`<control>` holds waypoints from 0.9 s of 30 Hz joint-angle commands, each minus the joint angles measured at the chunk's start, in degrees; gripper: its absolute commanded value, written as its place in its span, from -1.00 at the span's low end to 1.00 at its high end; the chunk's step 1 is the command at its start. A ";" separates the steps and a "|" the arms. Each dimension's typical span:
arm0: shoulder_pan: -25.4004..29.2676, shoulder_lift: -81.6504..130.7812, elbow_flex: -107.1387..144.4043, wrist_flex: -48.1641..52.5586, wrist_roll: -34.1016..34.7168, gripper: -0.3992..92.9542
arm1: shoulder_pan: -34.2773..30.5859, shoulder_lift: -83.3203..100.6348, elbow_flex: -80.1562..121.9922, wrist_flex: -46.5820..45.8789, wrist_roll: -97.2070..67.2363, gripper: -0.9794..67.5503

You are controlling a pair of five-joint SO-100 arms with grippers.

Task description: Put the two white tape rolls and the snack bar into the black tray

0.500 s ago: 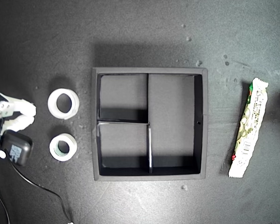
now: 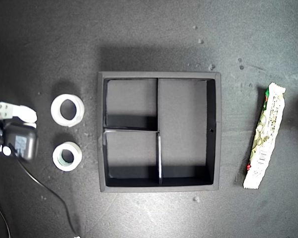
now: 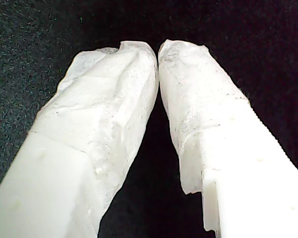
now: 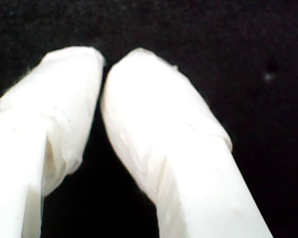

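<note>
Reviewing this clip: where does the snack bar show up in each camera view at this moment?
Exterior view: the snack bar lies near the exterior view's right edge, outside the black tray, standing almost vertical in the picture.
First wrist view: not in it; only closed end effector fingers over dark surface.
Second wrist view: not in it either.
Shared landmark: only the dark speckled table surface.

- Tray (image 2: 214, 130): matt black, smooth walls.
- Table (image 2: 154, 34): dark, matt, finely grained.
- Rolls (image 2: 67, 109) (image 2: 67, 156): white, slightly glossy.
- Bar (image 2: 264, 135): shiny crinkled wrapper.
- Fingertips (image 3: 124, 79) (image 4: 139, 99): wrapped in wrinkled white tape.
</note>
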 commanded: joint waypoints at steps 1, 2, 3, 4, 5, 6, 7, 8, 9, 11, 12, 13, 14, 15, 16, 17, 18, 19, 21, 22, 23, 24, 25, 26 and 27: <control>0.62 2.72 3.96 0.44 0.70 -0.98 | 1.05 0.26 0.70 -0.18 -4.66 -0.98; 1.05 2.72 3.96 0.00 0.53 -0.98 | 1.49 0.26 0.70 -0.79 -4.66 -0.98; 2.29 2.64 3.96 -0.88 0.88 -0.98 | 1.93 0.26 0.70 -1.58 -4.75 -0.98; 3.52 2.64 3.96 -2.11 0.88 -0.98 | 2.37 0.26 0.70 -2.29 -4.92 -0.98; 4.04 2.64 3.96 -2.64 0.44 -0.99 | 2.99 0.26 0.70 -3.34 -5.45 -0.98; 4.66 2.64 3.96 -2.64 -0.62 -0.99 | 3.52 0.26 0.70 -4.75 -6.50 -0.98; 5.36 2.64 3.96 -2.64 -1.49 -0.99 | 3.69 0.26 0.70 -6.77 -7.91 -0.98; 5.89 2.55 3.96 -2.64 -2.46 -0.99 | 3.96 0.26 0.70 -9.14 -9.58 -0.98; 6.50 2.55 3.96 -2.64 -3.25 -0.99 | 4.39 0.26 0.70 -11.43 -10.99 -0.98; 7.47 2.55 3.25 -2.64 -3.43 -0.99 | 5.54 0.26 0.70 -14.50 -13.45 -0.98; 7.91 2.55 2.64 -2.64 -3.34 -0.99 | 5.89 0.26 0.70 -15.56 -14.68 -0.98; 8.44 2.55 1.93 -2.64 -2.99 -0.99 | 6.24 0.26 0.70 -16.17 -15.38 -0.98; 8.88 2.55 1.23 -2.64 -2.55 -0.99 | 6.59 0.26 0.70 -16.88 -16.26 -0.98; 9.14 2.55 0.53 -2.64 -2.02 -0.99 | 6.86 0.26 0.70 -17.58 -16.96 -0.98; 9.49 2.55 -0.26 -2.64 -1.49 -0.99 | 6.86 0.26 0.70 -18.46 -17.58 -0.98; 9.67 2.55 -0.97 -2.90 -0.88 -0.99 | 6.86 0.26 0.53 -19.42 -18.28 -0.98; 9.67 2.55 -1.49 -3.60 0.09 -0.99 | 6.50 0.26 0.18 -20.13 -18.81 -0.98; 9.67 2.55 -1.93 -4.75 1.14 -0.99 | 6.15 0.26 -0.35 -20.65 -19.07 -0.98; 8.79 2.55 -2.37 -8.35 4.83 -0.97 | 5.45 0.26 -2.11 -21.45 -20.21 -0.98; 8.35 2.55 -2.64 -10.63 6.77 -0.93 | 5.19 0.26 -3.08 -21.97 -20.92 -0.98; 7.73 2.55 -2.90 -13.01 8.96 -0.90 | 5.01 0.26 -4.13 -23.03 -21.45 -0.98; 7.21 2.55 -3.25 -14.94 10.72 -0.86 | 4.92 0.26 -4.83 -24.17 -21.71 -0.98; 6.77 2.55 -3.60 -16.79 12.13 -0.80 | 5.10 0.26 -5.45 -25.14 -21.36 -0.98; 6.33 2.55 -4.04 -18.72 13.62 -0.75 | 5.89 0.26 -5.80 -25.75 -18.98 -0.98; 5.89 2.64 -4.48 -20.65 15.21 -0.73 | 7.12 0.26 -5.89 -25.84 -14.50 -0.98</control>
